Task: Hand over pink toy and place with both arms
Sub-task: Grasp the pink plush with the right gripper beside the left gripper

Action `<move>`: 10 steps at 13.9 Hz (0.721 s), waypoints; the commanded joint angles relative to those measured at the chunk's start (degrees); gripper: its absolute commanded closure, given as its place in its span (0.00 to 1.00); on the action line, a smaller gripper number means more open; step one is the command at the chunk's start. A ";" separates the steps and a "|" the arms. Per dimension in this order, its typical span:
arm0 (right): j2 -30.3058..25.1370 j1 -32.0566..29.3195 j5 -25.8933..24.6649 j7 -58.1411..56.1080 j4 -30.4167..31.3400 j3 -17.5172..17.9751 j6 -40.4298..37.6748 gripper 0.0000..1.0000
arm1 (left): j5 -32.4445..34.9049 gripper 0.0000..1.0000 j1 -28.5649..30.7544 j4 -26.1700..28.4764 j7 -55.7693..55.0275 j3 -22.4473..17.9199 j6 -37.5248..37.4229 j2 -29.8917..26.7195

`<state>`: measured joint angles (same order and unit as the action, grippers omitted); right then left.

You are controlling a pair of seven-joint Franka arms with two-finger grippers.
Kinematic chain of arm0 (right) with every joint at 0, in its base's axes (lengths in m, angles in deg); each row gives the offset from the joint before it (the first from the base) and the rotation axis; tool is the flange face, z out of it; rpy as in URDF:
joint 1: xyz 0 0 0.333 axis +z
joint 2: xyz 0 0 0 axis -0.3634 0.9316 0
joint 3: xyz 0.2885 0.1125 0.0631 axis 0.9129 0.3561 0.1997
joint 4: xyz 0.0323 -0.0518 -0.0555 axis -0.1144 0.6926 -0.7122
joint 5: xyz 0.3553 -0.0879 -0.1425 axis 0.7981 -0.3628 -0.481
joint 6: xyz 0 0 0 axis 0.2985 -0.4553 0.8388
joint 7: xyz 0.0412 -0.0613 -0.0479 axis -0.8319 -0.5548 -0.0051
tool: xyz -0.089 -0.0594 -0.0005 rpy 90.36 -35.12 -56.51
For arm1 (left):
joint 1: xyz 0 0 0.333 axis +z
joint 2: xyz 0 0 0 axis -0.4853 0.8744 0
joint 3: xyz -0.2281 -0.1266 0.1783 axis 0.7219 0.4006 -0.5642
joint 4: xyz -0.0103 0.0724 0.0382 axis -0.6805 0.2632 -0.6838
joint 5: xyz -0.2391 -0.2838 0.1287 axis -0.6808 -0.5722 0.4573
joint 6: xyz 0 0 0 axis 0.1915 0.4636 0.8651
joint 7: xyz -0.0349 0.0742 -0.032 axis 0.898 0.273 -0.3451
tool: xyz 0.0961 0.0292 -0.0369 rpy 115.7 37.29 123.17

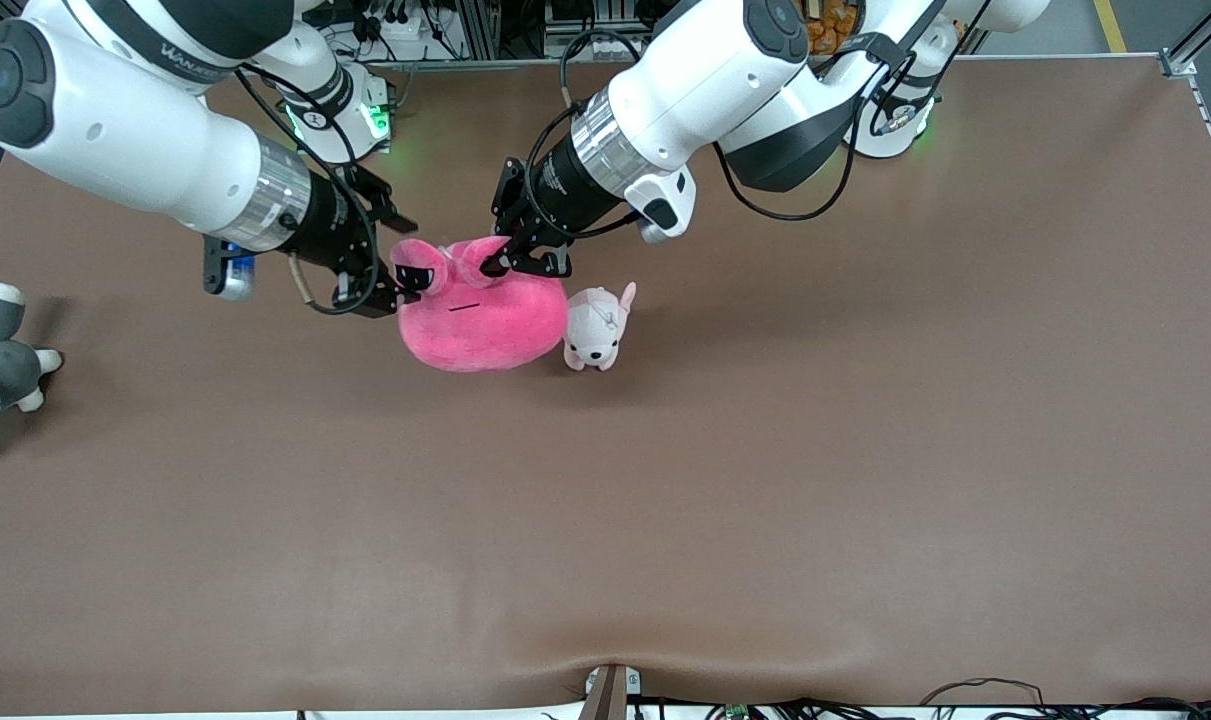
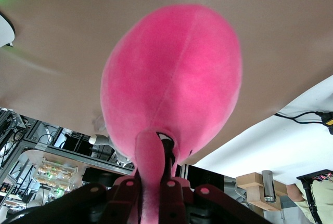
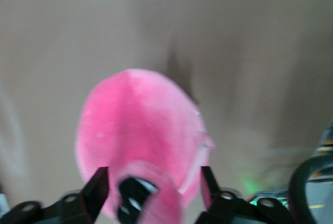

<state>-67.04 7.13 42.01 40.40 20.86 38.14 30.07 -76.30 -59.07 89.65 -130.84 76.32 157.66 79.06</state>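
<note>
Left end effector [image 1: 510, 262] clamps one eye stalk of pink toy [image 1: 485, 320], held over counter [image 1: 765, 480] for handover. Right end effector [image 1: 397, 285] straddles the other eye [image 3: 136, 195], jaws partly open, no grip yet.

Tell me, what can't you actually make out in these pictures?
- Grey-and-white plush animal: front view, cut off by the picture's edge.
- Right claw: right wrist view is blurred; its fingers flank one eye bulge of the hot-pink round plush toy, but contact is unclear.
- Toy's face: left wrist view, hidden by its own body; the left claw pinches a bulge.
</note>
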 commanded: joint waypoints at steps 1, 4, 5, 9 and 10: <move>-0.28 1.09 -3.03 3.46 -0.31 -0.40 1.73 1.00 | -1.01 1.00 -0.55 -1.97 -0.84 -0.19 0.23 0.85; -0.28 1.01 -3.48 3.64 -0.31 -0.48 1.73 1.00 | -0.92 1.00 -0.37 -1.97 -0.84 -0.19 -0.03 0.85; -0.36 0.74 -3.48 4.24 -0.40 -0.48 1.73 1.00 | -1.01 1.00 -0.37 -1.88 -0.84 -0.19 -0.21 0.77; -0.36 0.30 -3.48 5.39 -0.40 -0.75 1.64 1.00 | -0.92 0.31 0.15 -1.79 -0.84 -0.28 -0.39 0.59; -0.36 0.21 -3.48 5.39 -0.48 -0.92 1.64 1.00 | -0.31 0.00 0.16 -1.79 -0.67 -0.45 -0.65 0.33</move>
<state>-67.05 7.46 39.47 44.49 20.74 37.59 31.70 -76.30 -58.90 89.61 -130.94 76.11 157.66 79.06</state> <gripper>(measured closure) 0.934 0.846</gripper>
